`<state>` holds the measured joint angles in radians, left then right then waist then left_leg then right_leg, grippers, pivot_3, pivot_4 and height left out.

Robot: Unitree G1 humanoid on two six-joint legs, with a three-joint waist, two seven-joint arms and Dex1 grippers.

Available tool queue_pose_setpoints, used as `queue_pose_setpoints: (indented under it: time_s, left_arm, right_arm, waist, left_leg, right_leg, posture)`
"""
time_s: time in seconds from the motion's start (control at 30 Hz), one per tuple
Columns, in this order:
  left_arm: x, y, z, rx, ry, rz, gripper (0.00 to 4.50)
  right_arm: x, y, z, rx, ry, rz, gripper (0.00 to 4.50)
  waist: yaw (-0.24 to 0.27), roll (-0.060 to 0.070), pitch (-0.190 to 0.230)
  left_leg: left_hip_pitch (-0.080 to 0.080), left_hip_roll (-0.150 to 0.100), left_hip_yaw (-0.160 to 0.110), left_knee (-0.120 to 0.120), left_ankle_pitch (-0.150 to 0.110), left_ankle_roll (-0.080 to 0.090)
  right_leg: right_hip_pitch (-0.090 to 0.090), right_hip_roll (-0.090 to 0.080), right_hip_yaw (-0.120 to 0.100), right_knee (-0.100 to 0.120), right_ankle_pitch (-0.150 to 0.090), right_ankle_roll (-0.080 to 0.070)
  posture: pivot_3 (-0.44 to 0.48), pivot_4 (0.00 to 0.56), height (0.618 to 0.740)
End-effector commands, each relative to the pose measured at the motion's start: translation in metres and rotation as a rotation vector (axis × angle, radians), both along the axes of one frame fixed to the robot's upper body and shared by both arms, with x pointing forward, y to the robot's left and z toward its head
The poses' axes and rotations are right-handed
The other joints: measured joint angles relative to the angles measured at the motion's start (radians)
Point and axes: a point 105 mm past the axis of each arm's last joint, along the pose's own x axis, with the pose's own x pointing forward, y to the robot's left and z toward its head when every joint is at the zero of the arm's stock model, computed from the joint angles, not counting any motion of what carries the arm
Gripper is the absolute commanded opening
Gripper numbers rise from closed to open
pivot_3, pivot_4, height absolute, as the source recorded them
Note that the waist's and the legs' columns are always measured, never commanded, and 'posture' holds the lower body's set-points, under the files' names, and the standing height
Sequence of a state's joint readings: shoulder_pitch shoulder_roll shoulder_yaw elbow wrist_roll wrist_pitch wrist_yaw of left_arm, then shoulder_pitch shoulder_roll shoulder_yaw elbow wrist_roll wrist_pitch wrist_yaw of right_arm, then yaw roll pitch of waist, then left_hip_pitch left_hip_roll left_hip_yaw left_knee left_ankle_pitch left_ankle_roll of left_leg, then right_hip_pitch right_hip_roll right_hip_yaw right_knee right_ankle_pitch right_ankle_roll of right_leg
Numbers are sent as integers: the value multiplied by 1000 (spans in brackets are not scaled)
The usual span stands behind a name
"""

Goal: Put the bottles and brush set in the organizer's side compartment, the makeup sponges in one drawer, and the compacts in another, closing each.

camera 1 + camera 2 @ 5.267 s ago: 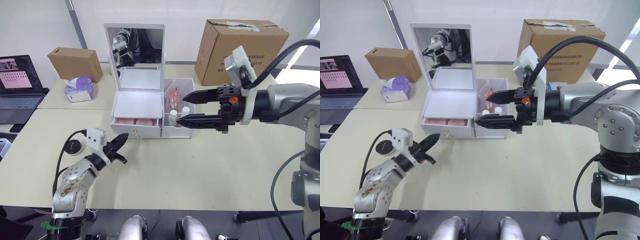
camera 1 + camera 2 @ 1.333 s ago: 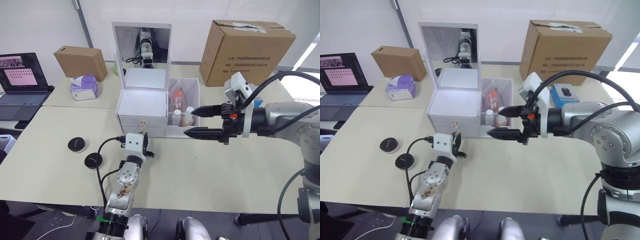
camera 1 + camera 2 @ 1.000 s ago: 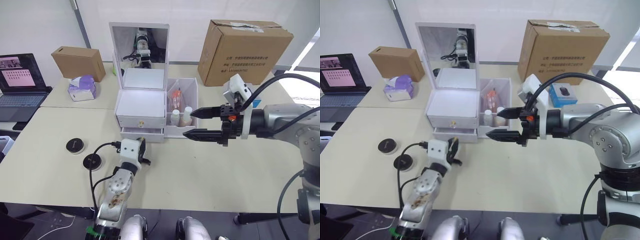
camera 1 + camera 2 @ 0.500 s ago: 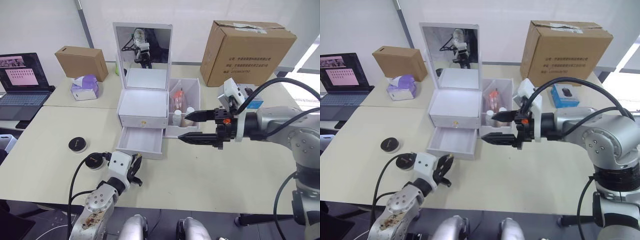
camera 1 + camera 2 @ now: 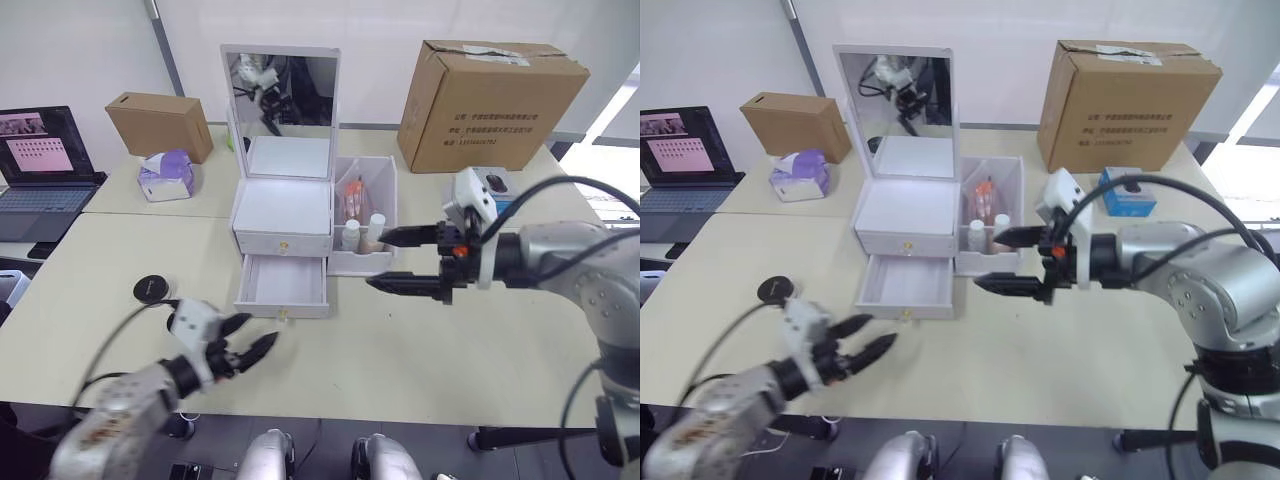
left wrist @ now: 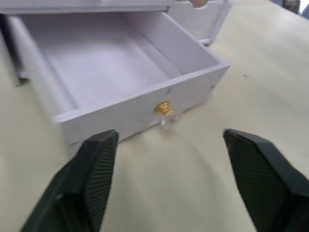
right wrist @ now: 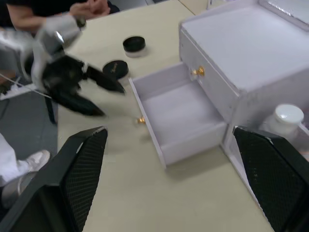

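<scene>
1. We see the organizer (image 5: 285,215) standing mid-bench (image 5: 430,350), mirror lid (image 5: 279,92) up. Upper drawer (image 5: 283,243) shut; lower drawer (image 5: 283,287) pulled out, inside bare, gold knob (image 6: 162,107) on its front.
2. Side compartment (image 5: 365,215) on the organizer's right side holds white-capped bottles (image 5: 352,234) plus a pink/orange item; we can't tell which is the brush set.
3. Two black round compacts sit on the bench left of the organizer: one (image 7: 134,44) farther off, the other (image 7: 115,68) nearer the open drawer. In the head views one compact (image 5: 150,288) shows, well apart from the drawer.
4. Left pincer (image 5: 245,352) hovers low over the bench in front of the open drawer and a bit to its left, fingers apart, nothing between them. Its wrist view has the drawer front close ahead, not touching.
5. Right pincer (image 5: 405,260) hangs just right of the side compartment, fingers apart w/ a wide gap, holding nothing, tips pointing toward the organizer.
6. Behind: big cardboard box (image 5: 492,90) at right rear, small cardboard box (image 5: 156,125) and tissue pack (image 5: 163,175) at left rear, laptop (image 5: 42,155) at far left.
7. Sponges: we can't see them.
</scene>
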<state>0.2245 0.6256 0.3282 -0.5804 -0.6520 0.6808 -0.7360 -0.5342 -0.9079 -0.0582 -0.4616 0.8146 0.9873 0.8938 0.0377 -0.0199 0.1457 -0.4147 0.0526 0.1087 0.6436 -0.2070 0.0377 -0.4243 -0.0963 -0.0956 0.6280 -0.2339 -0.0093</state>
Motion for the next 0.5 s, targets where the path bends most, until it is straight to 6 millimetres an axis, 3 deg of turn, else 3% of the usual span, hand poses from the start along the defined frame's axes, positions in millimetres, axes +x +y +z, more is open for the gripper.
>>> queue_pose_setpoints:
  time_s: [0.03, 0.17, 0.23, 0.3, 0.33, 0.5]
  left_arm:
    - [-9, 20, 20, -28, -22, -64, 4470]
    - [-10, 67, 20, 89, 2, -29, 4470]
    - [-11, 101, 18, 69, 98, 19, 4470]
    - [-4, 138, 20, 90, 98, 122, 4470]
    - [-2, 147, 21, 106, 87, 149, 4470]
    - [-8, 233, 20, 180, 108, 418, 4470]
  right_arm:
    - [-5, -15, 14, -58, -178, -30, 4500]
    - [-8, -41, 14, 22, -221, -122, 4500]
    - [-5, -62, 4, 16, -218, -204, 4500]
    - [-7, -82, -9, 10, -185, -251, 4500]
    - [-8, -88, -12, 8, -177, -260, 4500]
    - [-8, -146, -30, 33, -154, -451, 4500]
  waist:
    - [0, 0, 0]
    - [0, 1, 0]
    - [0, 1, 0]
    - [2, 1, 0]
    - [1, 1, 0]
    - [0, 1, 1]
  left_leg:
    - [0, 0, 0, 0, 0, 0]
    - [1, -1, 1, 0, -5, -8]
    - [1, -1, 1, 0, -5, -9]
    - [2, 0, 0, 0, -5, -9]
    - [2, -1, 0, 0, -5, -9]
    - [2, -1, 1, -1, -6, -9]
  right_leg:
    - [0, -1, 0, 0, 0, 0]
    - [1, -1, 0, -2, -2, -2]
    - [0, -2, 0, -2, -2, -3]
    - [-1, 0, -1, -2, -3, -4]
    - [-2, -1, -2, -3, -4, -4]
    - [-3, -4, -2, -3, -4, -4]
  posture:
    - [0, 150, 731]
    - [0, 150, 731]
    - [0, 150, 731]
    - [0, 150, 731]
    - [0, 150, 731]
    - [0, 150, 731]
